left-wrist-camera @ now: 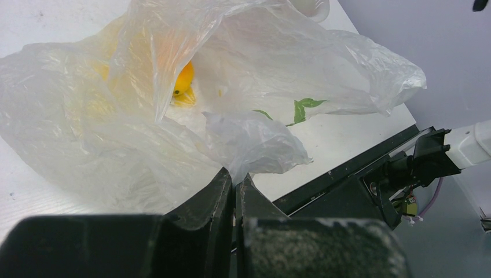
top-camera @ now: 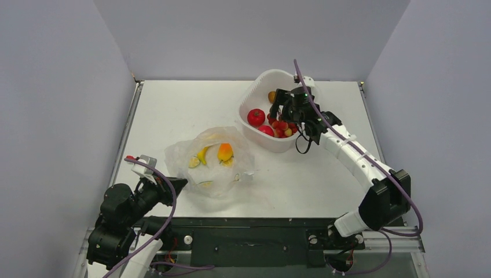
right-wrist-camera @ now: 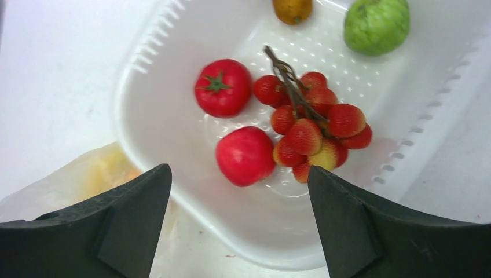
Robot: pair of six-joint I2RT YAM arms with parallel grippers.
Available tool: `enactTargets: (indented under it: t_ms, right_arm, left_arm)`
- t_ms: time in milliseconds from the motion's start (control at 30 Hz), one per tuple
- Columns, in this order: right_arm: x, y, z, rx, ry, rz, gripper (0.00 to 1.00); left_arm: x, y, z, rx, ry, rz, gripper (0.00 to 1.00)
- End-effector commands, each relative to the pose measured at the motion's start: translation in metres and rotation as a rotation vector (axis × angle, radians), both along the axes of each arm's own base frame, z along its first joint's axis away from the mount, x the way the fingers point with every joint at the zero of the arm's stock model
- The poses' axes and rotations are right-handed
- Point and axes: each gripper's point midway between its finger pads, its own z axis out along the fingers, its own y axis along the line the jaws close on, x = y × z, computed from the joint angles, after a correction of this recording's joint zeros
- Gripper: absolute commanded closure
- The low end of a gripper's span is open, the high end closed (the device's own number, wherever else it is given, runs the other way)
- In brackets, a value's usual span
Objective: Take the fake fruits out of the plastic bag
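On my feed: white tub (right-wrist-camera: 151, 110) on white table (top-camera: 191, 110), back right. Green apple (right-wrist-camera: 376, 24) in tub's corner, small brown fruit (right-wrist-camera: 292, 8) near it.

Blk joints, white link, purple cable (top-camera: 172, 200) on left arm (top-camera: 124, 208); white links, blk elbow, green LED (top-camera: 303, 92) on right arm (top-camera: 353, 153); right claw (right-wrist-camera: 238, 171) fingers (right-wrist-camera: 127, 226) blk, wedge-shaped.
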Motion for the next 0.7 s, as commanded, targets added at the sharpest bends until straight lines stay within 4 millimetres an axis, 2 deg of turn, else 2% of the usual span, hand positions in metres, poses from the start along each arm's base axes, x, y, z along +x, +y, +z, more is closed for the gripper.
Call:
enactTargets:
  t_ms: [0, 33, 100, 133, 233, 367, 433, 500, 667]
  right_arm:
    - [-0.024, 0.031, 0.076, 0.029, -0.205, 0.088, 0.17]
    - [-0.029, 0.041, 0.086, 0.044, -0.241, 0.121, 0.17]
    - [-0.057, 0.078, 0.108, 0.096, -0.305, 0.237, 0.18]
    - [-0.066, 0.085, 0.116, 0.116, -0.329, 0.263, 0.18]
    - [-0.11, 0.134, 0.142, 0.203, -0.402, 0.407, 0.24]
    - [-0.157, 0.18, 0.147, 0.252, -0.438, 0.548, 0.28]
    - [-0.171, 0.196, 0.142, 0.237, -0.435, 0.583, 0.3]
    - [-0.175, 0.21, 0.123, 0.208, -0.394, 0.599, 0.33]
    - [-0.178, 0.23, 0.079, 0.177, -0.307, 0.616, 0.54]
  left_arm:
    - [0.004, -0.002, 0.007, 0.002, -0.036, -0.013, 1.0]
    - [0.005, -0.002, 0.006, 0.003, -0.033, -0.013, 1.0]
    - [0.005, -0.002, 0.006, 0.004, -0.033, -0.012, 1.0]
    - [0.005, -0.002, 0.006, 0.004, -0.032, -0.013, 1.0]
    - [0.005, -0.003, 0.007, 0.003, -0.035, -0.015, 1.0]
    - [0.004, -0.002, 0.007, 0.004, -0.037, -0.013, 1.0]
    - [0.003, -0.002, 0.008, 0.001, -0.041, -0.015, 1.0]
    - [0.004, -0.002, 0.008, 0.002, -0.044, -0.016, 1.0]
    - [0.003, -0.001, 0.008, 0.002, -0.048, -0.007, 1.0]
